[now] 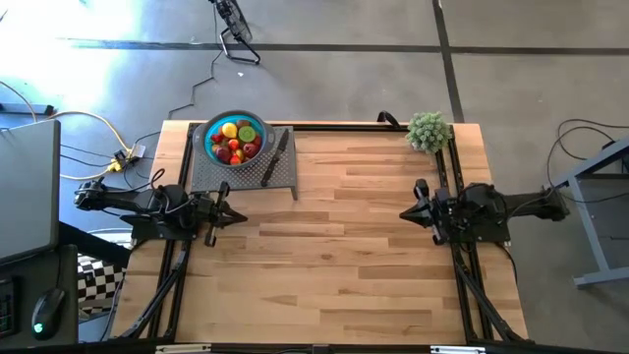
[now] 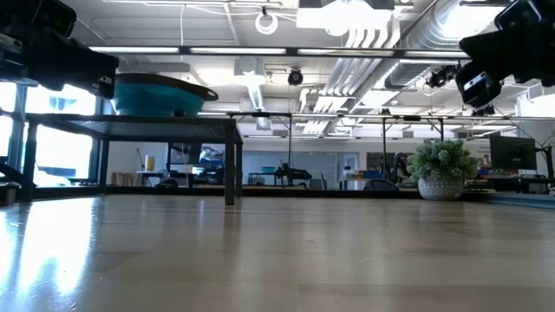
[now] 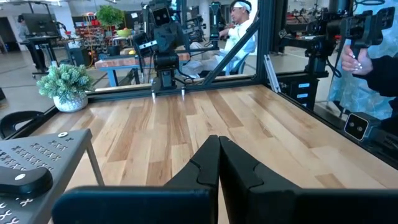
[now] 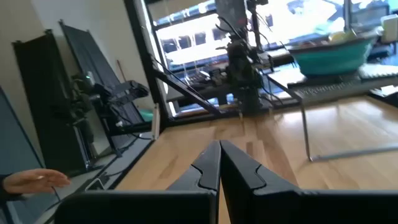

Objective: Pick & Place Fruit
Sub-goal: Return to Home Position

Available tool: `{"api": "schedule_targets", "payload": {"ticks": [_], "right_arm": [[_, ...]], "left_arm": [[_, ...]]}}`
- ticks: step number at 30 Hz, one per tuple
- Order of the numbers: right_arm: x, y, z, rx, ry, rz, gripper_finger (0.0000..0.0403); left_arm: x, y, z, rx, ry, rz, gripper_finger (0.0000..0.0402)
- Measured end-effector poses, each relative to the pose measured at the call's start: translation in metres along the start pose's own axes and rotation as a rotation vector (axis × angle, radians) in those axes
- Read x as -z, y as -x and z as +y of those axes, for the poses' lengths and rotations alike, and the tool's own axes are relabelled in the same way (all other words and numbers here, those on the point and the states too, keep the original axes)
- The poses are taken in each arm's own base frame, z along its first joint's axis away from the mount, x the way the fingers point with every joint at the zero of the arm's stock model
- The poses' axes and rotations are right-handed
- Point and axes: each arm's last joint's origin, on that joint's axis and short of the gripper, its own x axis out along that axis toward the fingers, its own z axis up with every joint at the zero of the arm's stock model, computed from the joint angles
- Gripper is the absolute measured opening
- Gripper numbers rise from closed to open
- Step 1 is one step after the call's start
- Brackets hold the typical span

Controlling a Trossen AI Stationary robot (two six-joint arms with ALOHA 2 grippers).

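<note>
The wooden table (image 1: 334, 246) carries an arm at each side, the left hand (image 1: 243, 214) and the right hand (image 1: 403, 213) facing each other well apart, each with its fingers pressed together. At the far left corner stands a grey shelf (image 1: 226, 179) holding a teal bowl (image 1: 207, 134). A plant (image 1: 428, 130) sits at the far right, and a knife (image 1: 274, 160) lies beside the bowl, the fruit (image 1: 236, 141) heaped inside it.

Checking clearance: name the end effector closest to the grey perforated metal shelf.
The left end effector, shut, just beside that shelf; the right end effector sits far across the light wooden table.
</note>
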Motion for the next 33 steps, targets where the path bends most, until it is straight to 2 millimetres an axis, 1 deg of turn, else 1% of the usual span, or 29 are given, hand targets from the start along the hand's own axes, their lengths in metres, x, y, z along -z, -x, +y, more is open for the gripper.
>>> {"api": "schedule_targets", "payload": {"ticks": [5,10,20,26,33], "right_arm": [[0.007,0.000,-0.007,0.011,-0.020,0.025,0.0002],[0.008,0.000,-0.010,-0.008,-0.026,0.038,0.0002],[0.010,-0.001,-0.012,-0.018,0.083,0.071,0.0002],[0.013,-0.003,-0.013,-0.010,0.080,0.109,0.0002],[0.014,-0.003,-0.013,-0.009,0.081,0.113,0.0002]], "left_arm": [[0.000,0.000,0.000,0.000,0.000,0.000,0.0000],[0.000,0.000,0.000,0.000,0.000,0.000,0.0000],[0.000,0.000,0.000,-0.001,0.000,0.000,0.0000],[0.000,0.000,0.000,0.000,0.000,0.000,0.0000],[0.000,0.000,0.000,0.000,0.000,0.000,0.0000]]}}
